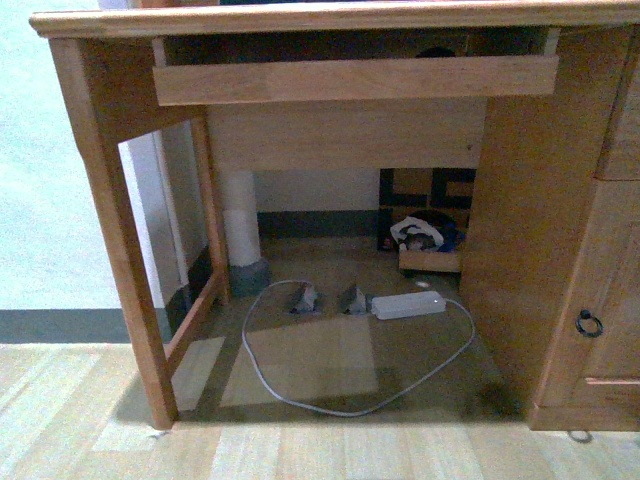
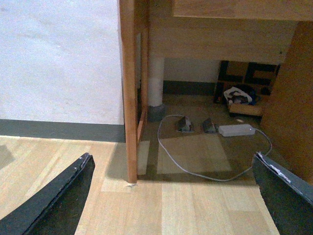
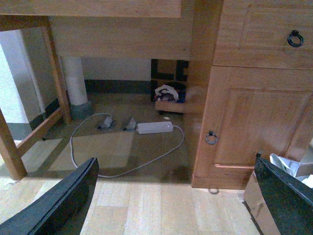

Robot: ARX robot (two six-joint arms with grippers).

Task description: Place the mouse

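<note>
mouse? maybe that dark blob point(image 1: 435, 50) under worktop point(image 1: 300, 18) | I'd guess light, hard, slick, pinch its sides | left end effector point(image 2: 172, 155) and right end effector point(image 3: 176, 159) spread, empty

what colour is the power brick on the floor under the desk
The power brick is white; front view shows it best.

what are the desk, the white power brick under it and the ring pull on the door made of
Desk: wood, honey-toned with visible grain and a low sheen; solid or veneer is unclear. White power brick: probably smooth matte plastic, uniform white. Ring pull: likely dark metal, thin and blackish.
</note>
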